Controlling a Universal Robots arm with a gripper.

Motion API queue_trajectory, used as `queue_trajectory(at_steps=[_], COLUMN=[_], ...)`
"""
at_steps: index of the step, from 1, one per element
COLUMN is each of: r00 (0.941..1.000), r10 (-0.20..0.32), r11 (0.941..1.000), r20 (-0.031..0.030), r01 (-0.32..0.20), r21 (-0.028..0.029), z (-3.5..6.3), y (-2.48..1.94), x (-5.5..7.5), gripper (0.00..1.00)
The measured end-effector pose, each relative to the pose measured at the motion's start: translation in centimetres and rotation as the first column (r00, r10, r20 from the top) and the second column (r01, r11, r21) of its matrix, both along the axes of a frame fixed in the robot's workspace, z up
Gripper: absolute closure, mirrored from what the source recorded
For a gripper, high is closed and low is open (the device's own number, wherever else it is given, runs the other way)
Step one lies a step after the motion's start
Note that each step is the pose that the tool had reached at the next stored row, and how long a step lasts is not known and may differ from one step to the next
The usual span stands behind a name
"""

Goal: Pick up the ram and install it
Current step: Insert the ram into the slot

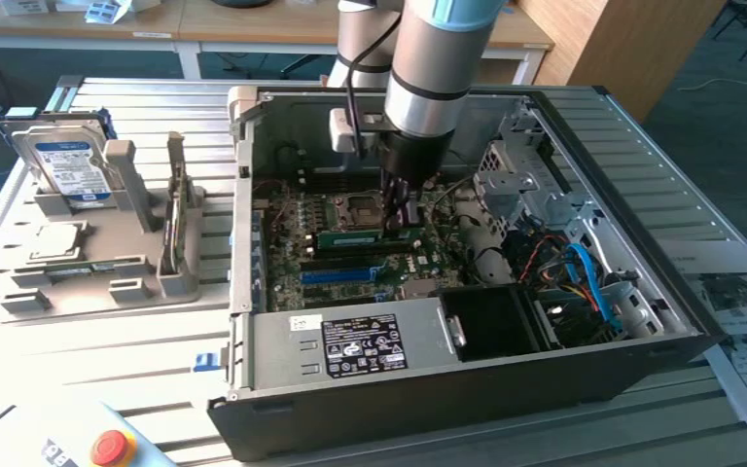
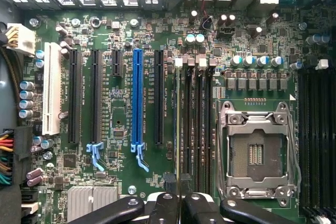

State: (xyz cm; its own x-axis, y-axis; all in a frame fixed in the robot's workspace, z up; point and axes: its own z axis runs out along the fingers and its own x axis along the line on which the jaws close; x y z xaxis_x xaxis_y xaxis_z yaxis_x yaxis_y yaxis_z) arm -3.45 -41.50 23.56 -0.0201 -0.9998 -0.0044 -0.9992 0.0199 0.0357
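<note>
- The fingers (image 2: 167, 209) of the gripper (image 1: 400, 216) are pinching narrow on the ram (image 2: 181, 129), carrying it edge-on so that it is showing as one thin line.
- The ram is hanging just beside the processor socket (image 2: 257, 153), lining up with the long dark memory slots (image 2: 202, 124) running alongside that socket. I cannot tell whether it is touching a slot yet.
- I'm judging it a light, stiff, thin board. It is not sagging at all, but it is likely fragile to bending or twisting.
- The fingers are clamping the flat faces near the upper edge. I'm reading that as the sensible hold, since it is leaving the lower edge free.
- Room is looking tight sideways. The memory slots are lying close together, and the blue slot (image 2: 137, 98) is standing beyond them, away from the socket.
- In the exterior view the computer case (image 1: 478, 394) is walling everything in. The power supply (image 1: 347, 345) and the cables (image 1: 582, 277) are sitting near the socket, so the open room is lying straight above it.
</note>
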Motion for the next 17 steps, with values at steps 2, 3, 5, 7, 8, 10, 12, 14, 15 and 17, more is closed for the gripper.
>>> queue_trajectory(at_steps=[2,3,5,7,8,10,12,14,15,17], r00=[1.0000,1.0000,1.0000,1.0000,1.0000,1.0000,1.0000,1.0000,1.0000,1.0000], r10=[0.000,0.000,-0.001,-0.001,-0.001,-0.001,-0.001,0.000,0.000,-0.001], r11=[1.0000,1.0000,1.0000,1.0000,1.0000,1.0000,1.0000,1.0000,1.0000,1.0000], r20=[0.0000,0.0000,0.0000,0.0001,0.0000,-0.0001,0.0000,0.0000,0.0000,0.0000], r01=[0.000,0.000,0.001,0.001,0.001,0.001,0.001,0.000,0.000,0.001], r21=[0.0001,0.0001,0.0001,0.0004,0.0002,0.0000,0.0001,0.0001,0.0001,0.0000], z=[-0.02,-0.06,-0.07,-0.11,-0.11,-0.11,-0.13,-0.14,-0.14,-0.15], y=[0.00,0.00,0.01,0.04,0.05,0.04,0.05,0.05,0.05,0.05], x=[0.00,-0.02,-0.04,-0.09,-0.11,-0.16,-0.22,-0.25,-0.25,-0.26], gripper=[0.88,0.88,0.88,0.88,0.88,0.88,0.88,0.88,0.88,0.88])
